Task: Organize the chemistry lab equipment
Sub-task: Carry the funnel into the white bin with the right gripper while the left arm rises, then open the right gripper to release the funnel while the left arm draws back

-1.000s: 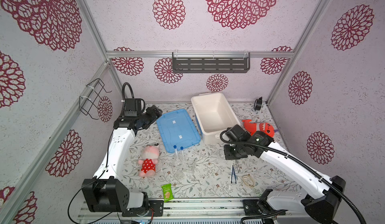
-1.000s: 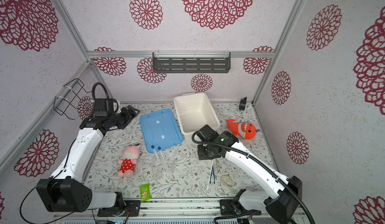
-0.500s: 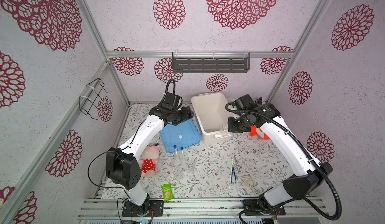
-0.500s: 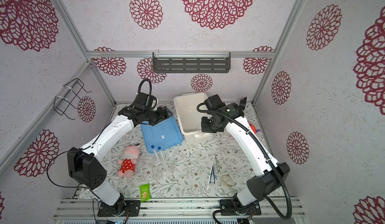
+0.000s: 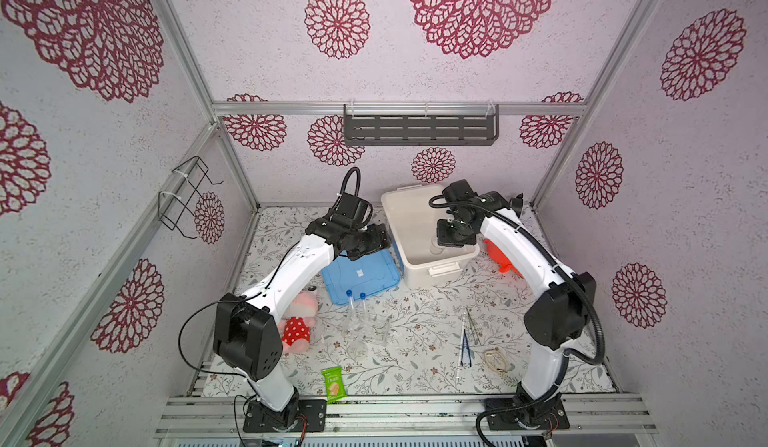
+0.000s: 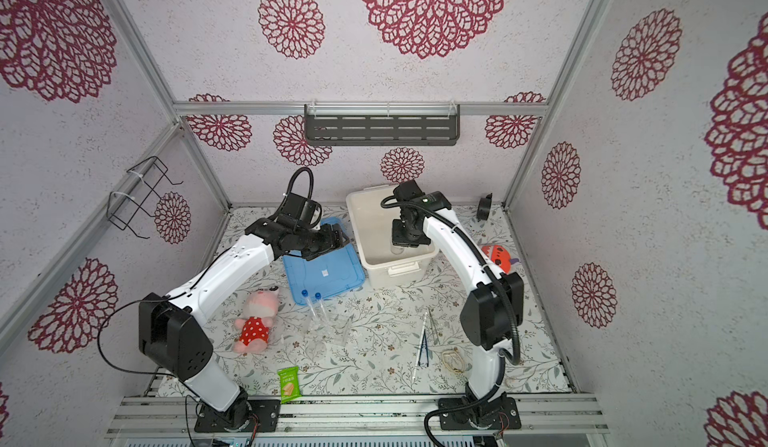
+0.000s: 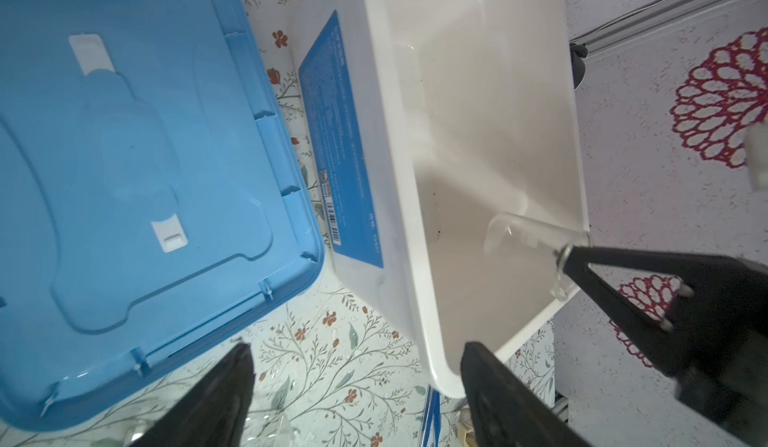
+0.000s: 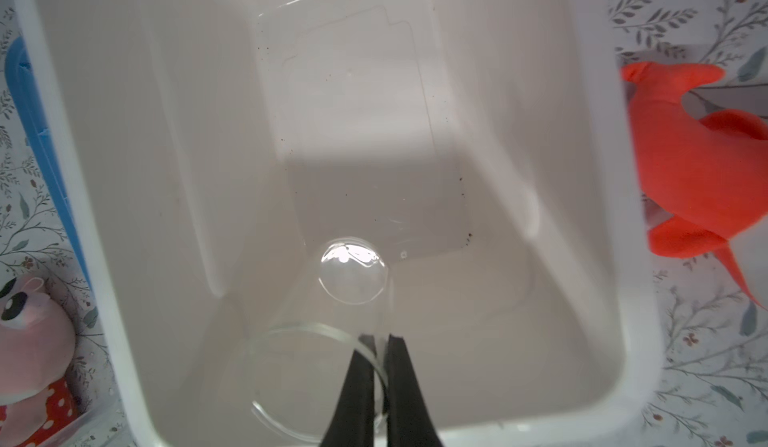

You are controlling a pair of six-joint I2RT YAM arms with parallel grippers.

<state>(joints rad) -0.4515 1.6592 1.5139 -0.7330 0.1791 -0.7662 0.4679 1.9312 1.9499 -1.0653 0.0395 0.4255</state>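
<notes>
One clear beaker (image 8: 351,276), inside the white bin (image 8: 62,174), rim pinched by the clenched right end effector (image 8: 380,339). One left end effector (image 7: 355,351), released and empty, above the blue lid (image 5: 361,274) beside the bin. Two blue-capped tubes (image 5: 356,304) on the counter (image 5: 415,341) by the lid

Orange plush (image 5: 498,258) half behind right arm (image 5: 513,245); clear glassware (image 5: 365,328) faint, pieces indistinguishable
</notes>
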